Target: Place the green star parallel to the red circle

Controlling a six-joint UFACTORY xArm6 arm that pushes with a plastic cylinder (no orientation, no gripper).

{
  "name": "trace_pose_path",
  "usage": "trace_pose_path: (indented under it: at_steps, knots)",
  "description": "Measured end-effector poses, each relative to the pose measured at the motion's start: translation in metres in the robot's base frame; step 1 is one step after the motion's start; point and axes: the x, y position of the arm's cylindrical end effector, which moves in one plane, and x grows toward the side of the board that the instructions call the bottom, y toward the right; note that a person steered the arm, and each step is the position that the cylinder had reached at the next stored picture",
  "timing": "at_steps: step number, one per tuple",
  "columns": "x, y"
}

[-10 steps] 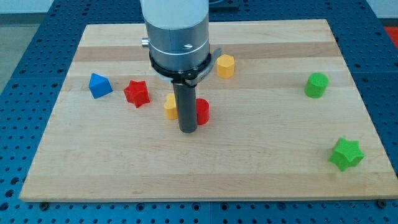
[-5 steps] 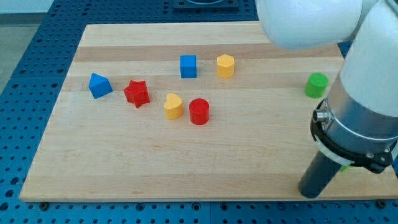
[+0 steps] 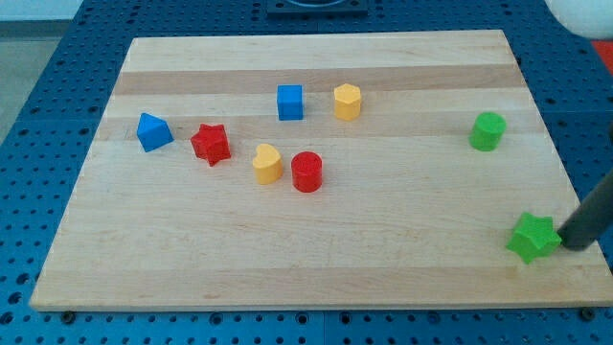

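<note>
My tip point(image 3: 573, 245) sits at the near right corner of the bench point(image 3: 172, 259), just to the right of the green star point(image 3: 533, 238) and touching it or all but touching; I cannot tell which. My end effector is a bare rod with nothing to open or close, so it holds nothing and can only push.

The green star lies near the bench's right edge, well apart from the red circle point(image 3: 306, 172), which stands left of centre beside the yellow heart point(image 3: 267, 164). A green cylinder point(image 3: 488, 130) stands farther back on the right. The blue cube point(image 3: 289, 102) and yellow hexagon point(image 3: 347, 101) lie towards the back near the middle, the red star point(image 3: 210, 144) and blue triangular block point(image 3: 152, 131) to the left.

I judge the star to be light, rigid plastic that should slide easily on the smooth wood. Its points make it prone to spin if pressed off centre, so I would press into a notch between two points on its right side, aiming through its middle, and push leftward towards the red circle's row.
</note>
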Motion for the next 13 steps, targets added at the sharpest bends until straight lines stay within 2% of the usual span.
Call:
trace_pose_path:
  at_steps: [1, 3, 5, 6, 7, 8, 9, 11, 13]
  knots:
    - [-0.010, -0.005]
    - [0.009, -0.049]
    - [0.009, -0.093]
    - [0.010, -0.059]
    - [0.042, -0.024]
    - [0.065, -0.026]
    - [0.064, -0.047]
    - [0.059, -0.104]
    - [-0.009, -0.122]
